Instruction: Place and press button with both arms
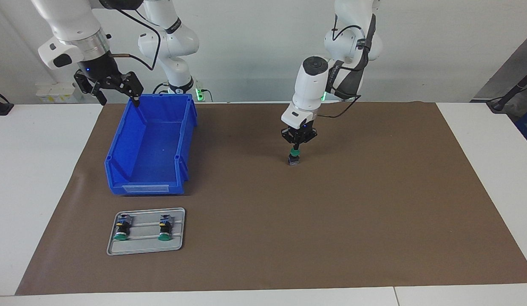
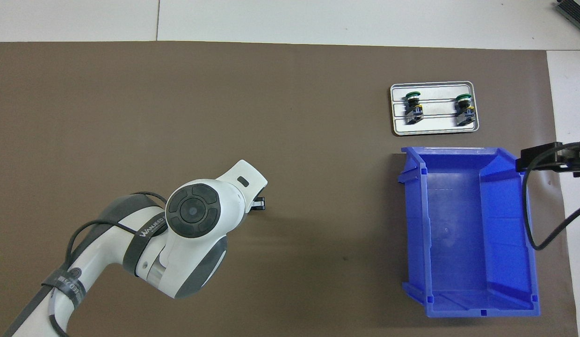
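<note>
- "WANJEED": white lettering on the black strap around the left arm [image 2: 145, 234], seen in the overhead view at about 8 o'clock from the round grey joint cap. The final letters run under the arm housing and cannot be read with certainty.
- A second black strap lower on the same arm, toward 7 o'clock, bears a round emblem and lettering; illegible.
- Blue bin [image 1: 151, 144]: a pale label strip on its low end wall; no characters can be made out.
- No other legible text, number or sign.
</note>
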Motion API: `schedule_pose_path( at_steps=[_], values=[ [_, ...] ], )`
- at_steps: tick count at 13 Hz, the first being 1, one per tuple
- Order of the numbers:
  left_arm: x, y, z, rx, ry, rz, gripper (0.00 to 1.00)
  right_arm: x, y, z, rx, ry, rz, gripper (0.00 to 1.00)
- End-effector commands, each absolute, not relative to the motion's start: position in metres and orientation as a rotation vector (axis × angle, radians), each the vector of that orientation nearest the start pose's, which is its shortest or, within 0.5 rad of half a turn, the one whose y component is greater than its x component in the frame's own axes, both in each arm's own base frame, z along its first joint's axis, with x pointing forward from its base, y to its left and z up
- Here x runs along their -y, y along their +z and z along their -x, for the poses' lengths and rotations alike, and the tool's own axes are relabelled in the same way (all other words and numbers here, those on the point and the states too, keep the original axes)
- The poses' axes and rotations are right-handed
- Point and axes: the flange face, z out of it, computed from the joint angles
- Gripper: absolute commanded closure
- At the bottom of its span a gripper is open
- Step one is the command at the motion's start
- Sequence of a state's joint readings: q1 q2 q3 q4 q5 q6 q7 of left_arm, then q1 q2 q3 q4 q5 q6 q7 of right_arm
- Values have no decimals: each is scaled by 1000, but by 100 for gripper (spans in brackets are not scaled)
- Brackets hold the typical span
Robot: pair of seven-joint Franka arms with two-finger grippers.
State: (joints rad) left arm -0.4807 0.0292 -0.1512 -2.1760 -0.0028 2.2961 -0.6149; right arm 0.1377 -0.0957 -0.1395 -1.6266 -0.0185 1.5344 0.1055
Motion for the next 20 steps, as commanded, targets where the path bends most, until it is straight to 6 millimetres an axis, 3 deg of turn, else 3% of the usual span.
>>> schedule_pose_path(
  at_steps=[1,4,8,10,13,16,18,20],
  values=[
    [320,371,-436,-16,-132,3187,100,9,648,-516,-130,-19,3118,0],
    [328,349,-431,-24,-126,3193,100,9,648,-516,-130,-19,3119,0],
    [324,350,-437,-15,-124,3190,100,9,648,-516,-130,-19,3119,0],
    [328,371,-458,-5,-103,3178,100,8,648,-516,-128,-19,3119,0],
    [311,434,-492,8,-63,3154,99,9,648,-516,-130,-19,3119,0],
    [259,489,-528,-72,-12,3129,95,9,648,-516,-130,-19,3119,0],
    [204,520,-547,-97,-5,3128,91,9,648,-516,-130,-19,3119,0],
    [141,546,-547,-201,26,3116,85,9,648,-516,-130,-19,3119,0]
  ],
)
